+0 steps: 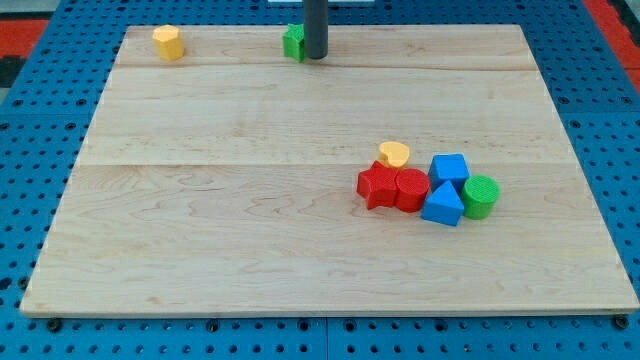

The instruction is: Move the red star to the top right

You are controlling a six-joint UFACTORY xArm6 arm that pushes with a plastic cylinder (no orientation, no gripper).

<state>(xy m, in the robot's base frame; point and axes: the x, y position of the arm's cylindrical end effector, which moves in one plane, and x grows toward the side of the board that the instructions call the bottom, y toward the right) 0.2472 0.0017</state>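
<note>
The red star lies right of the board's middle, at the left end of a cluster of blocks. It touches a red cylinder on its right. My tip is at the view's top centre, far from the star. It stands right beside a green block, which the rod partly hides.
In the cluster: a yellow heart-like block above the red ones, a blue block, a blue triangle and a green cylinder at the right. A yellow block lies at the top left. The wooden board sits on a blue pegboard.
</note>
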